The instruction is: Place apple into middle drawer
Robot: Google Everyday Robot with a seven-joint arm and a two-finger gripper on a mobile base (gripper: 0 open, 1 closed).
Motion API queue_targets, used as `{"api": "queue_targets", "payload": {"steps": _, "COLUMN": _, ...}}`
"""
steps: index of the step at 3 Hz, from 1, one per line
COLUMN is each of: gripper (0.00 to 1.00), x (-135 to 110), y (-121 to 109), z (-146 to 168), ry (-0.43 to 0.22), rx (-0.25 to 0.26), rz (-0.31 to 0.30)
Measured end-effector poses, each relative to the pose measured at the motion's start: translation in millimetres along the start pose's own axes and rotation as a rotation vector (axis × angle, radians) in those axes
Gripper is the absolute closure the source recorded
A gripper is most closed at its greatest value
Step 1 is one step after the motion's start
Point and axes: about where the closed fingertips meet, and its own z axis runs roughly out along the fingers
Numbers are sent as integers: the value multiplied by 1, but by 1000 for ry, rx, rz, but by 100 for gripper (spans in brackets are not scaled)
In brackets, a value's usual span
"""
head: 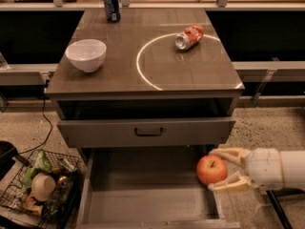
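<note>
The red-orange apple [211, 169] is held in my gripper [220, 169], whose pale fingers [230, 153] close on it from above and below. The arm reaches in from the right. The apple hangs over the right wall of the open middle drawer [143, 202], the lowest grey box with a bare flat floor, pulled out toward the camera. Above it is a grey drawer front with a dark bar handle [148, 131].
On the cabinet top [157, 75] stand a white bowl [86, 55], a blue can [111, 5] at the back and a crushed red-and-silver can [188, 36]. A wire basket of rubbish [40, 187] sits on the floor at the left.
</note>
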Motion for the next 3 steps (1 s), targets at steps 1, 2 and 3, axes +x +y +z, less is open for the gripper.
{"api": "queue_targets", "payload": {"steps": 1, "gripper": 100, "x": 32, "y": 29, "z": 57, "ry": -9, "rx": -39, "rz": -19}}
{"api": "queue_targets", "payload": {"steps": 2, "gripper": 100, "x": 49, "y": 38, "z": 105, "ry": -29, "rx": -67, "rz": -1}}
{"api": "queue_targets", "payload": {"steps": 3, "gripper": 100, "x": 55, "y": 40, "z": 152, "ry": -61, "rx": -84, "rz": 36}}
